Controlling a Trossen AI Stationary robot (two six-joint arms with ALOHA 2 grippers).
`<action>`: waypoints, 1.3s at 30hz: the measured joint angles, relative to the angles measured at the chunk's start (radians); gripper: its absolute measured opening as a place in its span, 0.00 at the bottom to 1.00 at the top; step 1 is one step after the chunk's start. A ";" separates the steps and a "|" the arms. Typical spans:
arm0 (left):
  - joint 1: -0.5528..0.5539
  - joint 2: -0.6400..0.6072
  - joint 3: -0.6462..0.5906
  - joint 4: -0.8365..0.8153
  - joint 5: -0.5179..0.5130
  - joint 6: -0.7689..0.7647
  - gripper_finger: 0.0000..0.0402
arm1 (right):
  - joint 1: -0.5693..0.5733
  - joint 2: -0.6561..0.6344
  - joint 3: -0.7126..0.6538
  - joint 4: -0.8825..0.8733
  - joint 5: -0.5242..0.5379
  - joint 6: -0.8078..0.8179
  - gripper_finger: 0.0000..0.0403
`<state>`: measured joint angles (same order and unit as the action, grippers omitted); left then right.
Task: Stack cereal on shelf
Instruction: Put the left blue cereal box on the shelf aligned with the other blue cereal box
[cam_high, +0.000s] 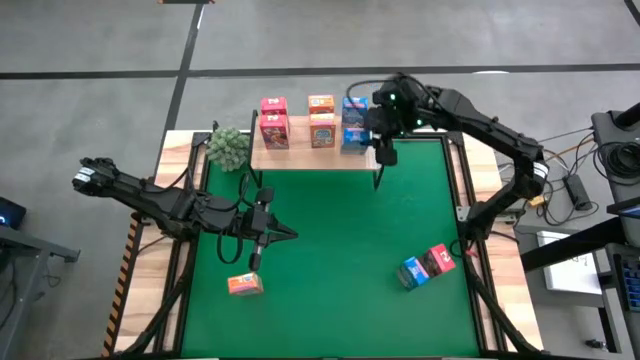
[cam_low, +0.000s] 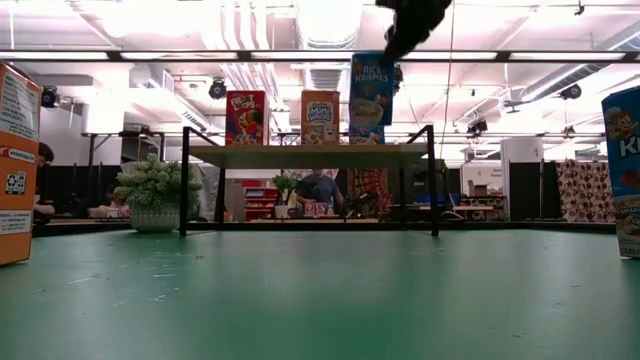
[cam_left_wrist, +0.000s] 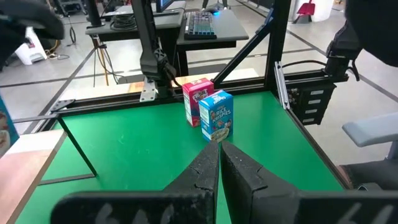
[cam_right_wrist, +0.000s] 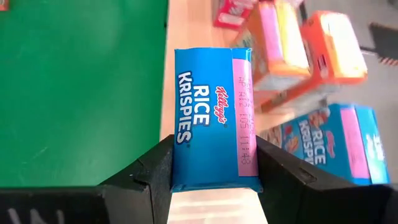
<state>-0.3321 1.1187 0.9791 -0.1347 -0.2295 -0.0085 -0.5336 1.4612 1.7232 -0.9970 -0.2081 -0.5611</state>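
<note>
The light wooden shelf stands at the mat's far edge. Two pink-red boxes, two orange boxes and a blue box stand on it. My right gripper is above the shelf's right end, shut on another blue cereal box. My left gripper hovers shut over the mat's left half, touching nothing. An orange box lies near it. A blue box and a pink-red box sit together on the mat's near right. My right gripper pinches the blue box between its two fingers, one on each of two opposite sides near its upper end. The fingers come from above, slanting in from the right. The box hangs upright, its lower end still clear above the shelf board.
A green plant in a pot stands just left of the shelf. The green mat lies bare between the shelf and the loose boxes. Black frame bars run along the table's sides. People and furniture show in the room beyond.
</note>
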 joint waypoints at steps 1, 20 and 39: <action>0.000 0.000 0.000 0.000 0.000 0.000 0.00 | -0.027 0.006 -0.008 0.000 -0.017 -0.009 0.43; 0.000 0.000 0.000 0.001 0.000 0.022 0.00 | -0.172 0.103 -0.053 0.097 -0.166 -0.068 0.43; 0.000 0.000 0.000 0.001 -0.030 0.026 0.00 | -0.172 0.103 -0.056 0.096 -0.158 -0.049 0.49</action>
<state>-0.3321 1.1187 0.9791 -0.1337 -0.2591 0.0177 -0.7052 1.5639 1.6669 -0.9011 -0.3662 -0.6098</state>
